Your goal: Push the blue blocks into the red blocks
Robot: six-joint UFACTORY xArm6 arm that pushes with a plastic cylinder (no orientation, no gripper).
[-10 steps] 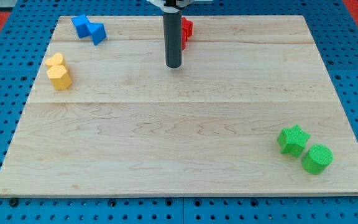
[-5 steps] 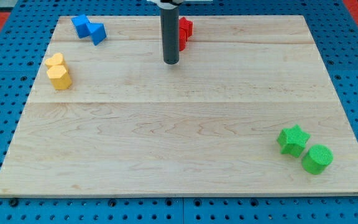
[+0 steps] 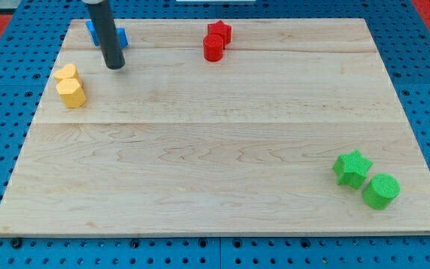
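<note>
Tip (image 3: pixel 114 66) leftward, beside two blue blocks (image 3: pixel 119 37)

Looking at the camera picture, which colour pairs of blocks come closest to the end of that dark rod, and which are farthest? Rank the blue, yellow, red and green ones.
Measured from my tip:
1. Blue blocks, just above it toward the view's top left, partly hidden behind the rod.
2. Yellow blocks, slightly lower on the view's left.
3. Red blocks, along the view's top, to the right.
4. Green blocks, at the view's bottom right.
</note>
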